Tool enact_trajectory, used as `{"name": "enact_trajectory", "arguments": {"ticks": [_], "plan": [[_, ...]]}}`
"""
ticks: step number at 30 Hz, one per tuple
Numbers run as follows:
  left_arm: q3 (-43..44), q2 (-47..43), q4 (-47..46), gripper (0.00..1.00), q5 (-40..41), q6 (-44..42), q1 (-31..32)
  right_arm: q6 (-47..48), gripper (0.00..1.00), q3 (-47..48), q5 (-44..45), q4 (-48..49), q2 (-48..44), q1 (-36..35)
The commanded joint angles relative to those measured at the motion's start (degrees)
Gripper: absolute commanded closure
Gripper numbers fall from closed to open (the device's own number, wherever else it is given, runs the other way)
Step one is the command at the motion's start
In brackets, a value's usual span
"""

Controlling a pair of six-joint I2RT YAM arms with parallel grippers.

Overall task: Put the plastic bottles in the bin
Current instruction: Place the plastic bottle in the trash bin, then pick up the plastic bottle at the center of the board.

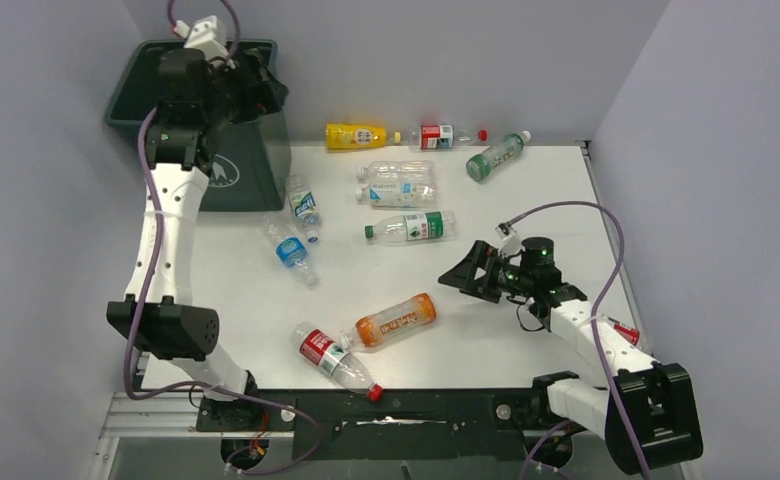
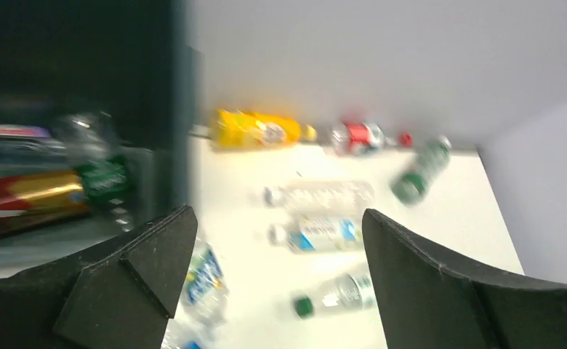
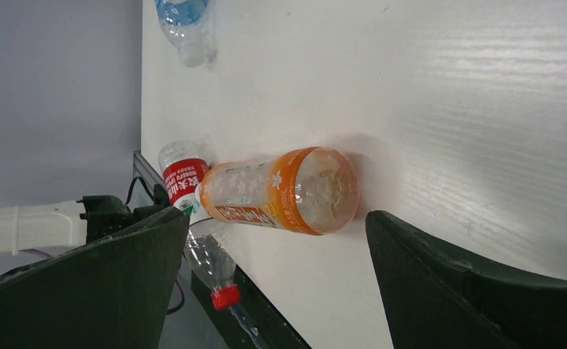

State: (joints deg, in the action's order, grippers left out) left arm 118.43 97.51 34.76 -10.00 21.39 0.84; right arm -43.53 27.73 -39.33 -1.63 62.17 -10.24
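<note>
Right pincer gapes empty; the orange bottle lies just near-left of it, base end towards it. Left pincer, open too, hangs far off over the bin.

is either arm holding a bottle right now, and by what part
Nothing is held. The left gripper hangs at the rim of the bin with its jaws open and empty; the right gripper is open too, short of the orange bottle.

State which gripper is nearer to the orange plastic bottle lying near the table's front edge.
Right. The right gripper hangs open just right of the orange plastic bottle, facing it; the left gripper is far away, above the tall dark green plastic bin.
</note>
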Motion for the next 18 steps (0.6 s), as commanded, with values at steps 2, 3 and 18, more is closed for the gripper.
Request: {"name": "enact_trajectory", "arguments": {"ticks": [2,3,18], "plan": [[-13.88,-9.87,-3.66,0.15,4.73,-2.33,10.79,-4.40,0.02,-1.51,3.43,2.99,1.19,-6.67],[-16.69,-11.12,-4.33,0.15,5.58,-2.32,12.59,-5.34,0.02,-1.87,3.88,3.83,1.46,-7.87],[-52.11,-19.82,-9.43,0.15,12.58,3.88,29.54,-9.03,0.02,2.73,8.98,8.78,12.22,-20.01]]}}
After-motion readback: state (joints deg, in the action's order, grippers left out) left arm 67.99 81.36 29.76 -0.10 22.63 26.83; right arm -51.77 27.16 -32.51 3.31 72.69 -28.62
